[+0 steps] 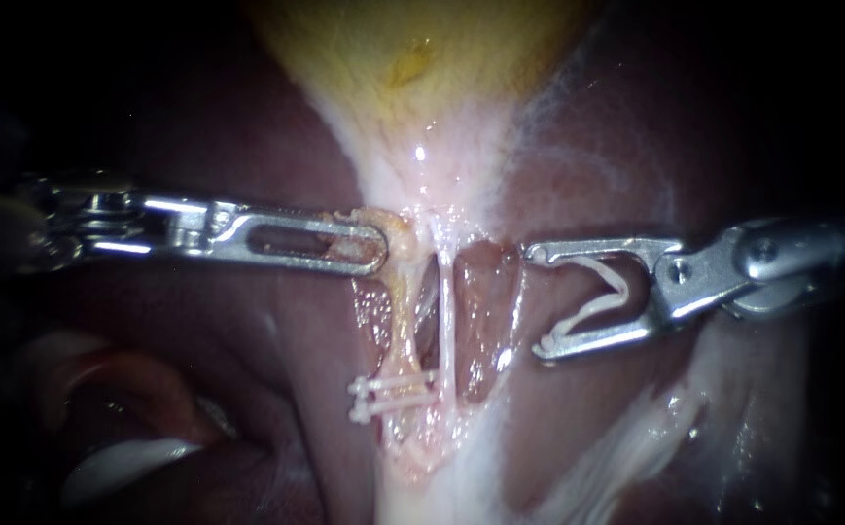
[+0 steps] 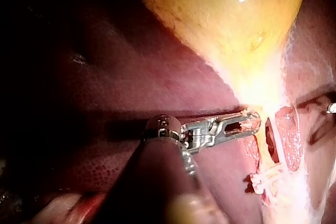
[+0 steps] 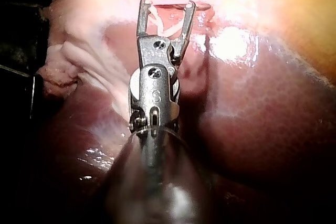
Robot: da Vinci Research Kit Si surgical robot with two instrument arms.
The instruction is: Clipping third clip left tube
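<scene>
The left tube [image 1: 404, 321], yellowish, runs down from the gallbladder [image 1: 412, 58] beside the thin white right tube [image 1: 445, 321]. Two white clips [image 1: 391, 397] sit across the left tube low down, and they show in the left wrist view too as clips [image 2: 262, 179]. My left instrument [image 1: 369, 248] [image 2: 252, 121] is shut on yellowish tissue [image 1: 401, 233] at the top of the left tube. My right instrument [image 1: 536, 301] [image 3: 167, 3] stands to the right of both tubes, apart from them. Its jaws stand wide apart and hold an open white clip [image 1: 602, 292] [image 3: 170, 19] between them.
Dark red liver [image 1: 247, 146] [image 3: 252, 129] lies on both sides of the opened window around the tubes. Pale fatty tissue [image 1: 636, 437] spreads at the lower right. A pale fold [image 1: 121, 457] lies at the lower left.
</scene>
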